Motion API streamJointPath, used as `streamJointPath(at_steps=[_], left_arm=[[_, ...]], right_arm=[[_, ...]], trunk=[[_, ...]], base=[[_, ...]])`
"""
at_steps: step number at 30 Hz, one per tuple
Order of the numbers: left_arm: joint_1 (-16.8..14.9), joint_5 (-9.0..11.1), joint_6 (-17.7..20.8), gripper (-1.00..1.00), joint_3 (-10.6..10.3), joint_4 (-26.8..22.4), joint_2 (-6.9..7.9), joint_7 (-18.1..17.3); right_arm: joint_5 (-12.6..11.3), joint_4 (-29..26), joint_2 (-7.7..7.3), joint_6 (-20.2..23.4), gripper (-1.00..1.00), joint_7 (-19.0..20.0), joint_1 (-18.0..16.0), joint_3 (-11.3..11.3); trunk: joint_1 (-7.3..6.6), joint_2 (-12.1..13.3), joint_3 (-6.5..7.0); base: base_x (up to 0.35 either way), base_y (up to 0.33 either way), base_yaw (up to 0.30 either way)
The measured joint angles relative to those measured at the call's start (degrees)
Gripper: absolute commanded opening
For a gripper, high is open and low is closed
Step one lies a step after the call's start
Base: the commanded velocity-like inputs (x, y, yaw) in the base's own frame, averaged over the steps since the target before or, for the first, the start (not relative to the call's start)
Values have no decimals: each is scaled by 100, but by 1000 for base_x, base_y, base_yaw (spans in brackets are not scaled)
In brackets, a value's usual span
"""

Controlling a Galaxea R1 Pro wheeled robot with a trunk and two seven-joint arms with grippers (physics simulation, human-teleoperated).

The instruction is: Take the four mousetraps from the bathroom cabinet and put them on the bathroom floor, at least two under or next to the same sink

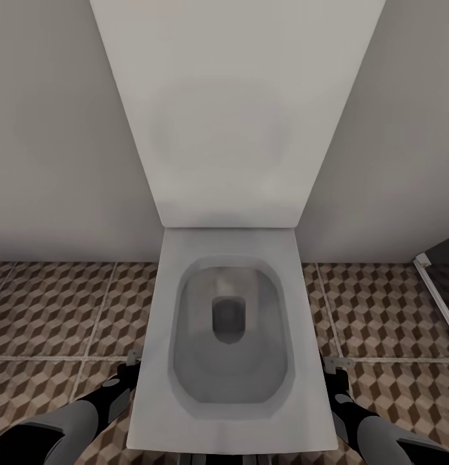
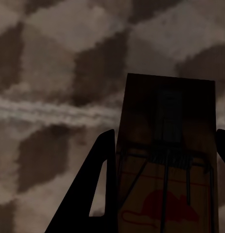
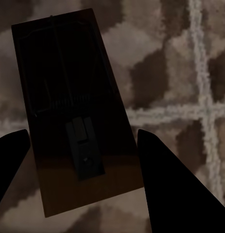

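A: Arms low at the near edge of the head view, one each side of a white toilet (image 1: 227, 336). Left gripper (image 1: 132, 359) is down by the bowl's left rim, right gripper (image 1: 334, 363) by its right rim.

B: And both are loaded. In the left wrist view a mousetrap (image 2: 165, 160) sits between the dark fingers (image 2: 93, 194), which are closed in against its edges, red mouse print showing.

A: Right wrist view, a second mousetrap (image 3: 68, 111), wire bar and catch visible, fingers (image 3: 165, 179) flanking its lower end. It looks gripped, though the contact itself is in shadow.

B: Beneath both traps is the cube-patterned bathroom floor (image 1: 62, 310), pale grout lines crossing it.

A: Further out, the raised toilet lid (image 1: 230, 110) leans on a plain grey wall (image 1: 50, 129).

B: So, progress: two traps in hand, neither yet on the tiles. The other two can't be accounted for from here.

A: This is a toilet, not a basin, so I'd judge the sink still has to be found before releasing.
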Motion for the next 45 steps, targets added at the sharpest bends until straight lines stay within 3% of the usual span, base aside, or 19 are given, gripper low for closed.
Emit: streamJointPath(at_steps=[45], left_arm=[[0,8,3,-100,1,0,-8,0]], right_arm=[[0,-1,-4,31,-100,18,0,0]], trunk=[[0,0,0]], base=[[0,0,0]])
